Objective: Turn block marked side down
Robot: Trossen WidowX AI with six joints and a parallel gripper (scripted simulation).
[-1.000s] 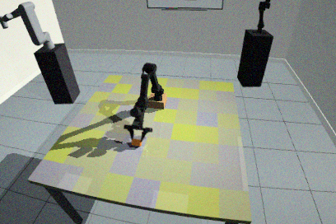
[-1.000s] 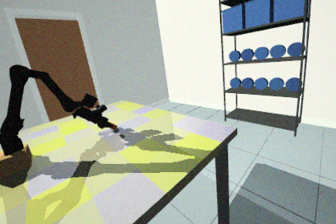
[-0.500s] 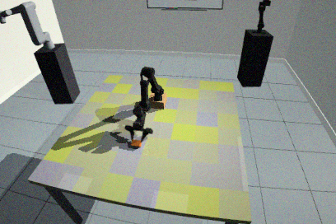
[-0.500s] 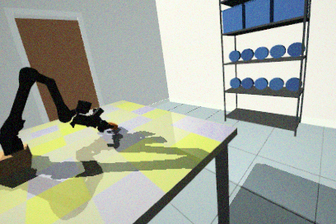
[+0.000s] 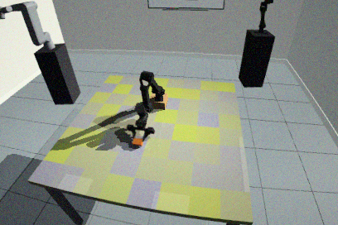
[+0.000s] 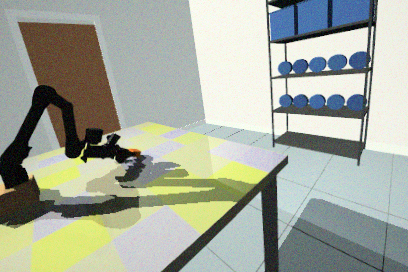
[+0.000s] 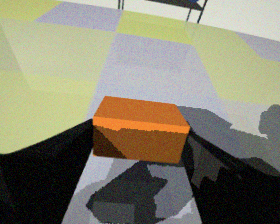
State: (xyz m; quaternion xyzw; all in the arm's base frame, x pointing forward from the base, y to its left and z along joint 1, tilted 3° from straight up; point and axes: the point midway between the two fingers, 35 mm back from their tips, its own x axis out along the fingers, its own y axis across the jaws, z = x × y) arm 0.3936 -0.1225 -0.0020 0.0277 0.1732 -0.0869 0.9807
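Note:
The orange block (image 5: 137,141) (image 6: 134,152) (image 7: 140,111) is held between the two black fingers of my gripper (image 5: 138,139) (image 6: 131,154) (image 7: 139,129). The gripper is shut on it, one finger at each short end. The arm's last part lies nearly level in the exterior view, and the block hangs a little above the table (image 5: 207,174) (image 6: 150,241). In the wrist view one long face is lit orange, and the face nearer the camera is darker brown with a bright strip along its upper edge. I cannot make out the marked side. The block's underside is hidden.
The arm's base stands by a tan box-like mount (image 5: 161,102) (image 6: 20,201) on the table. Dark shadows of the arm lie across the patchwork top. Two black pedestals (image 5: 58,75) (image 5: 257,60) with other arms and a shelf rack (image 6: 320,111) stand off the table.

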